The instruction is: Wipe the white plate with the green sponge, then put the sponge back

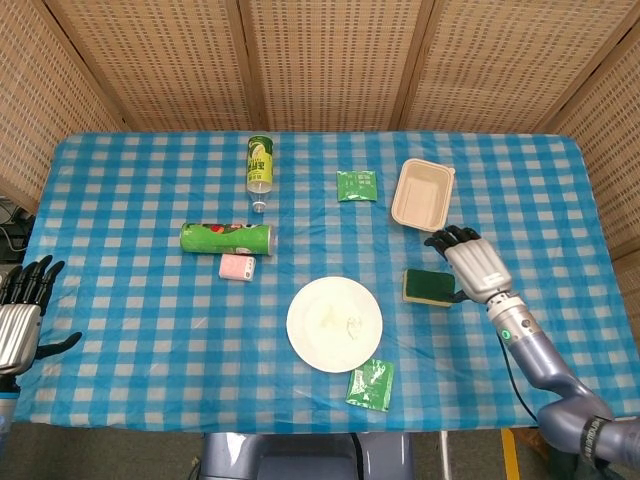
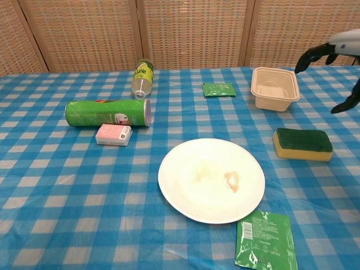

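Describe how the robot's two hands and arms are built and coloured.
Both the right hand and the left hand have silver-grey metal backs with black fingers. The right forearm is grey-blue, with a small green light near the wrist.

1. The right hand (image 1: 470, 262) hangs open above the green sponge (image 2: 302, 143), with nothing between them.
2. The beige container (image 2: 274, 88) stands near behind the sponge.
3. Bare tablecloth (image 2: 84, 214) separates sponge and white plate (image 2: 211, 179).
4. A green sachet (image 2: 265, 240) touches the plate's near rim.
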Available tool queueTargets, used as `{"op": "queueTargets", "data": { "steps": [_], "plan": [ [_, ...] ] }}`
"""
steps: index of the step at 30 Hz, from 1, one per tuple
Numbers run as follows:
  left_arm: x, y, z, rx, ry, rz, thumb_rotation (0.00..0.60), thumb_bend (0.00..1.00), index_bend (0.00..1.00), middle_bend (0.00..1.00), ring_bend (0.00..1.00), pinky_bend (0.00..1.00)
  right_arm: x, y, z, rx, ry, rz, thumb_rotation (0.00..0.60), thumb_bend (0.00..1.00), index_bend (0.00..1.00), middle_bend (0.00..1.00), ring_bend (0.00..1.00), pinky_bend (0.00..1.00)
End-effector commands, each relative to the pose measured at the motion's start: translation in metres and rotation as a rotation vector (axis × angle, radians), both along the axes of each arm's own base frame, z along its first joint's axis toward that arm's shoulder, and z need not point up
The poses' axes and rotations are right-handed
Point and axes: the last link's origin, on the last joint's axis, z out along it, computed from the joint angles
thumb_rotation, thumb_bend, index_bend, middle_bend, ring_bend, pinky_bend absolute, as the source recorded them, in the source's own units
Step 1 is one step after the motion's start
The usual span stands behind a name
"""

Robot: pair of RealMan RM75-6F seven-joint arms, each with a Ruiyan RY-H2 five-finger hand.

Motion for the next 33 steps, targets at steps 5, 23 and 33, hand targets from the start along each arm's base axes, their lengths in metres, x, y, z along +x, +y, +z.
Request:
{"op": "queueTargets", "data": {
  "steps": [5,23,33],
  "plan": [
    [-0.001,0.001,0.001,0.003,-0.004,0.004,0.600,0.00,0.00,0.00,0.00,0.00,0.004,-0.025,-0.053,0.063,0.033,-0.111,0.600,0.16,0.28,0.30,0.21,0.30],
    [-0.007,0.006,0.004,0.005,-0.008,0.037,0.600,0.00,0.00,0.00,0.00,0.00,-0.011,-0.032,-0.106,0.072,0.087,-0.183,0.600,0.17,0.34,0.39,0.30,0.36],
    [-0.007,0.007,0.003,0.004,-0.005,0.043,0.600,0.00,0.00,0.00,0.00,0.00,-0.013,-0.032,-0.115,0.058,0.105,-0.168,0.600,0.21,0.41,0.47,0.40,0.55]
  ]
}}
